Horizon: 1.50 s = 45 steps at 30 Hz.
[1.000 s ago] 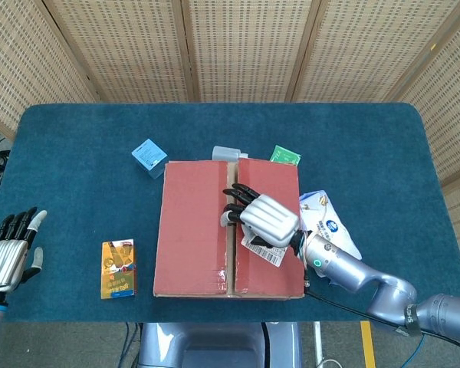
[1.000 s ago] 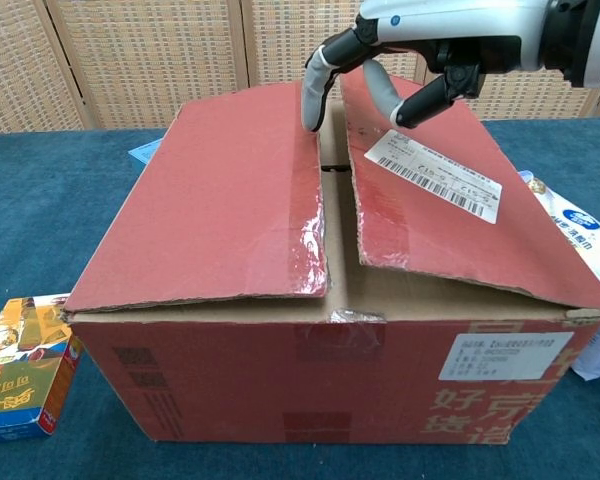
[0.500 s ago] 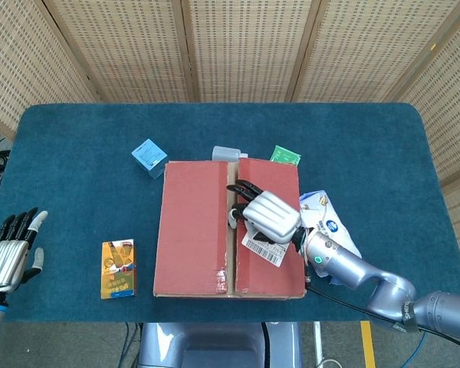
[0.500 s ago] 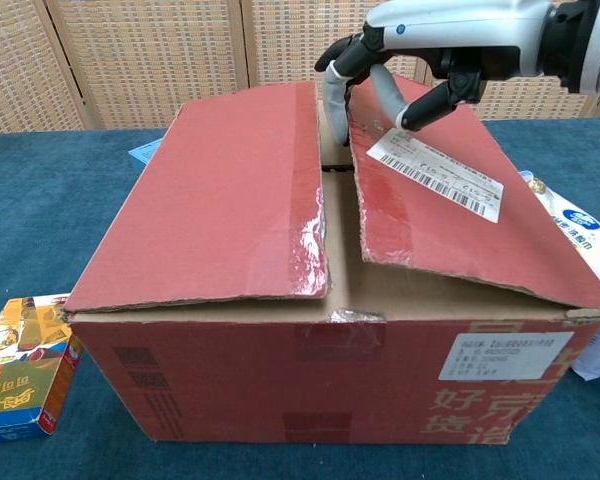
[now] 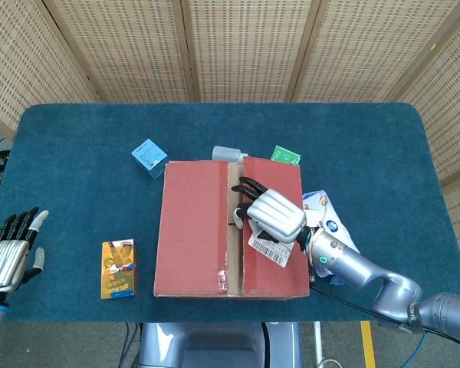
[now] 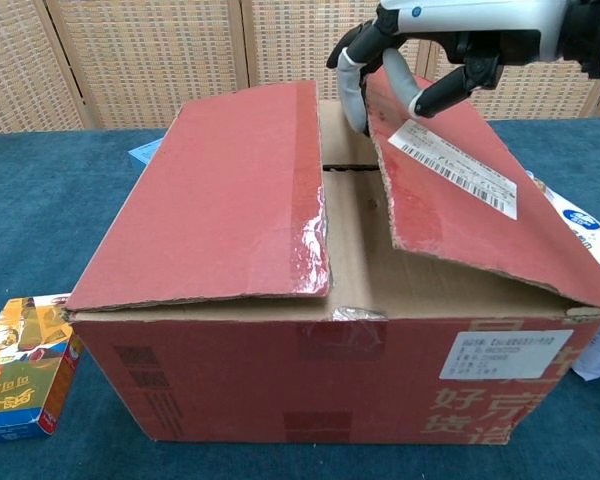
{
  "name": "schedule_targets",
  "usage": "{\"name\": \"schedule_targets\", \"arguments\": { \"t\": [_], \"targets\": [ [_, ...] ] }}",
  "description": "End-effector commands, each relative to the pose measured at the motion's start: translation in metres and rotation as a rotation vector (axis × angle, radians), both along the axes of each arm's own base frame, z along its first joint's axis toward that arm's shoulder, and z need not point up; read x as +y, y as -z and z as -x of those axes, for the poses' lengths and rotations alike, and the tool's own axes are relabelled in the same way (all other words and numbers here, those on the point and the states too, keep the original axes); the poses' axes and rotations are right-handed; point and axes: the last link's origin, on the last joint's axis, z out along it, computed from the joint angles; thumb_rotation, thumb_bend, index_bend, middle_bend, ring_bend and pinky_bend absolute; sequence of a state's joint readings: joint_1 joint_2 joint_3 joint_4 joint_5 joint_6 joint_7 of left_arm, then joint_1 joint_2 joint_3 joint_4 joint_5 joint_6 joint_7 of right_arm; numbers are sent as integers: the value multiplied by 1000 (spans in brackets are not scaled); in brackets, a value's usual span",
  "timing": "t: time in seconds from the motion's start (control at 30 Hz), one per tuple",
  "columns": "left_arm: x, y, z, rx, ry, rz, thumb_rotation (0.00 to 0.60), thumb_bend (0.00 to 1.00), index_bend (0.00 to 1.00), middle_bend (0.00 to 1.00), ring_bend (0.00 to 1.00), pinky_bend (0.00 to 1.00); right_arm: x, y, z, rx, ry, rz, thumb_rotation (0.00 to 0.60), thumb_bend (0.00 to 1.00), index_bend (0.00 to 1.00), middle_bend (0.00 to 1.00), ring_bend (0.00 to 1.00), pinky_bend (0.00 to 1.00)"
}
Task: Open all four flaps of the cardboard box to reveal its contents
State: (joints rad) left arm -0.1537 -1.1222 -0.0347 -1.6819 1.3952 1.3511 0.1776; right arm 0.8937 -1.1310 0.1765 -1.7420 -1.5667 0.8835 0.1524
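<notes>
Cardboard, red-brown and printed, makes up the large box (image 5: 230, 230) that sits in the middle of the blue carpeted tabletop (image 5: 77, 153), near its front edge. Its left top flap (image 6: 220, 190) lies nearly flat over the opening. The right top flap (image 6: 480, 210), which carries a white barcode label (image 6: 458, 167), is tilted up along its inner edge, leaving a gap down the centre where a plain brown inner flap (image 6: 355, 240) shows. What lies inside the box is hidden.

The right hand (image 5: 274, 216) reaches over the right flap from the robot's side; its fingers (image 6: 352, 92) hook over the flap's inner edge while the thumb presses on top near the label, so the hand grips the flap. The chest view cuts the arm off at the frame's top right.

The left hand (image 5: 8, 257) hangs off the tabletop's left front edge, fingers spread and holding nothing; only the head view shows it.

A small light-blue carton (image 5: 149, 156) stands behind the box's left corner. A yellow-and-red flat packet (image 5: 118, 267) lies left of the box. Behind the box a pale grey container (image 5: 224, 153) and a green packet (image 5: 285, 156) are partly hidden. A white-and-blue bag (image 5: 331, 222) beside the box is largely covered by the right arm.
</notes>
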Motion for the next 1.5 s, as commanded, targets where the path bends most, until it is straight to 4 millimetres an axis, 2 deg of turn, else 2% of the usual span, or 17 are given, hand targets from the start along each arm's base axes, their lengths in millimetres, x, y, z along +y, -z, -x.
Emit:
{"name": "schedule_targets", "arguments": {
  "t": [0.03,1.03,1.5],
  "targets": [
    [0,-1,0,2,1,-2,600,643,0,0,0,0,1,-9,-1,4,-10,20,600,1000,509,536,128,0],
    [1,-5,-4,5,25,-24,600,643,1,0,0,0,-5,-108,12,122,23,242,600,1000,510,534,132,0],
    [1,-7,-1,26,32,-21,600,643,3,0,0,0,-3,-128,40,198,71,290,600,1000,510,508,132,0]
  ]
}}
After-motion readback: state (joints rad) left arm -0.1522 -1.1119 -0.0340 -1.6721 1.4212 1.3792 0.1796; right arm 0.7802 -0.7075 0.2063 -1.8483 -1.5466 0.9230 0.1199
